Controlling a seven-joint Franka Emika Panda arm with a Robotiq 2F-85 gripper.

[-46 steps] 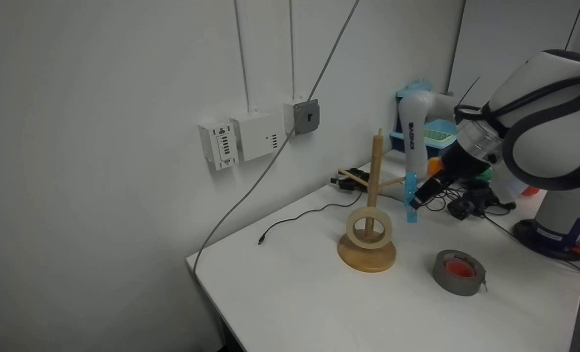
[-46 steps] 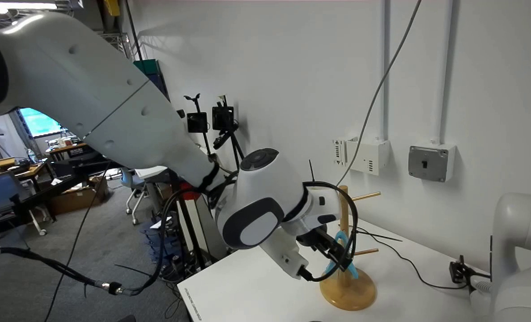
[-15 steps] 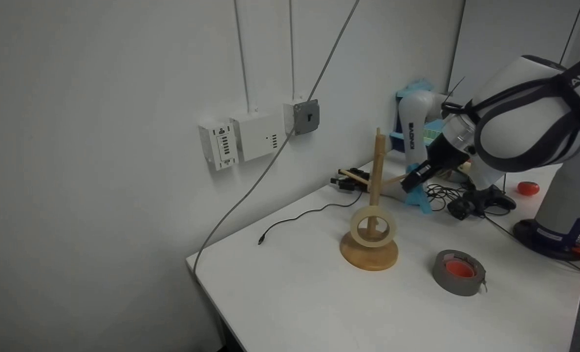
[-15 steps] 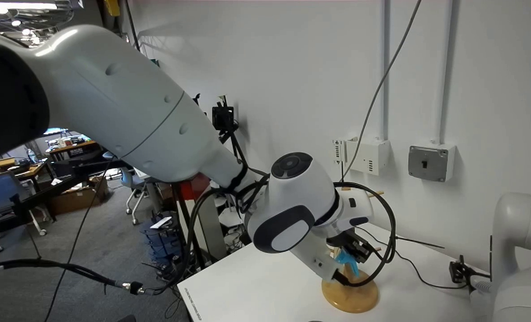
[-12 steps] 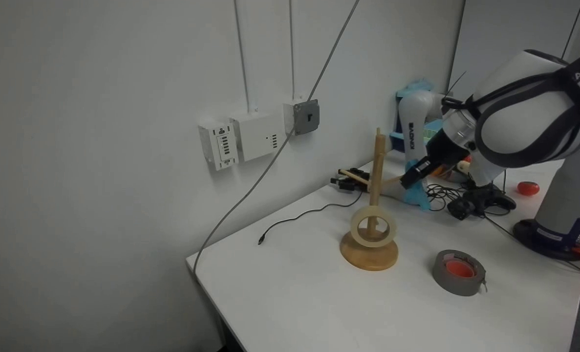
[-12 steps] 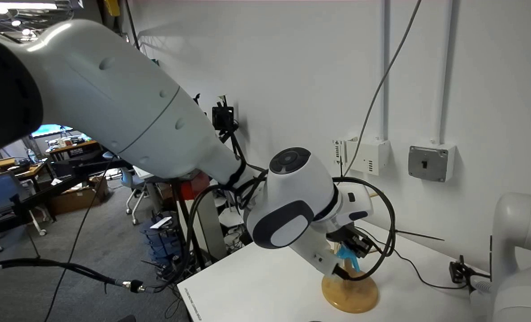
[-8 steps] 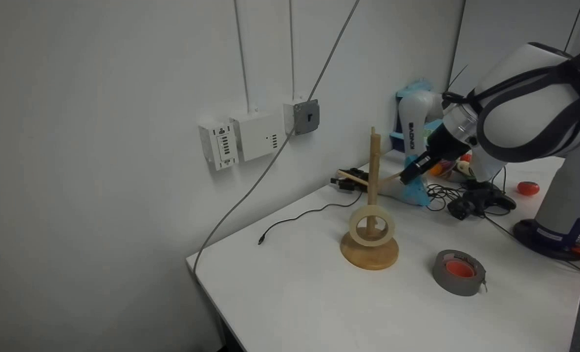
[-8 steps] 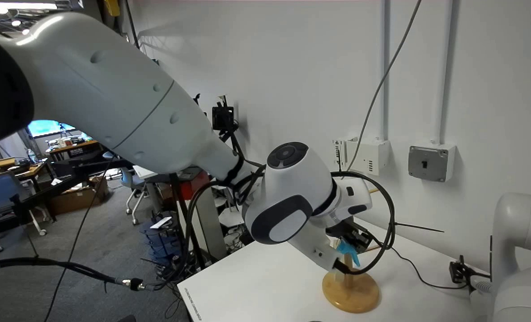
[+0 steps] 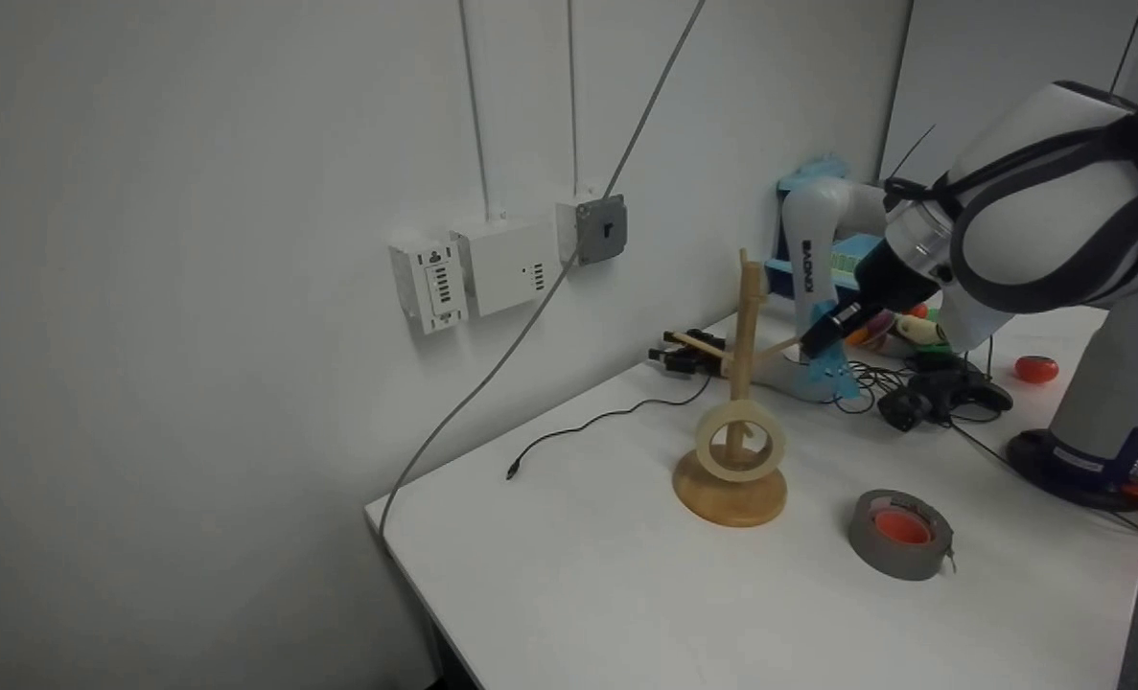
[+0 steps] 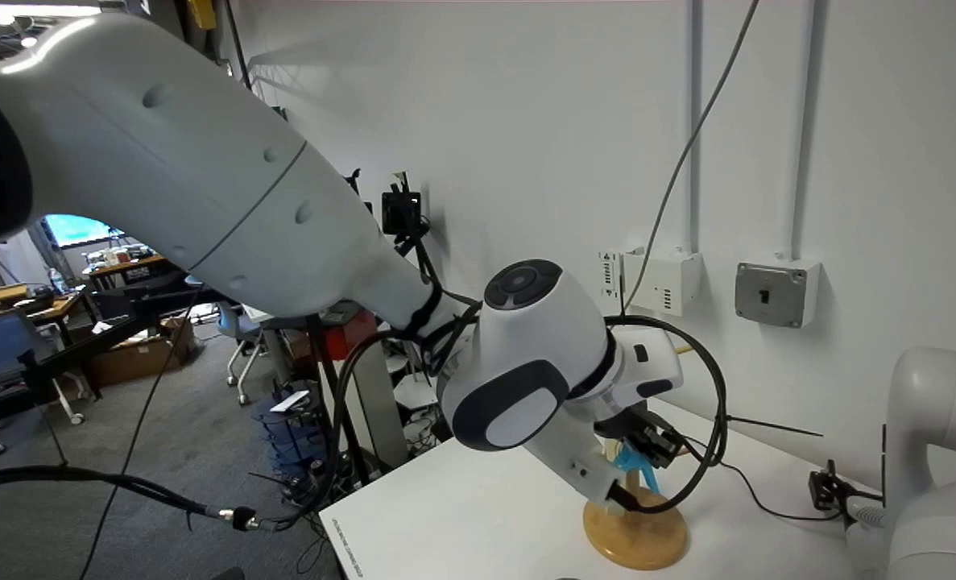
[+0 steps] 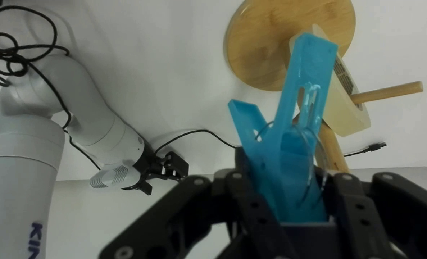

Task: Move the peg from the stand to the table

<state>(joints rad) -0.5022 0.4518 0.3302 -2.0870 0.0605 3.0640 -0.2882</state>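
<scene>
The peg (image 11: 285, 154) between fingers (image 11: 247, 194); stand (image 9: 730, 505) on table (image 9: 607, 594), tape roll (image 11: 344, 115) around stand's dowel (image 11: 389, 92), second roll (image 9: 885, 554) nearby

The peg (image 11: 285, 154) looks like smooth plastic, glossy where it catches the light. The stand (image 9: 741, 376) is wood — varnished and shiny on its disc (image 11: 256, 46), grain plain in the wrist view. The pale roll of tape (image 11: 344, 115) has a smooth, waxy look; the grey roll (image 9: 880, 548) is duller, its core (image 9: 902, 525) slick like plastic. The pincer (image 11: 285, 174) is matt. The arm (image 10: 204, 169) is glossy and hard-shelled, with a silvery metal collar (image 9: 921, 240). The tabletop (image 9: 626, 575) is smooth with a faint sheen — the wall (image 9: 195, 287) matt.
</scene>
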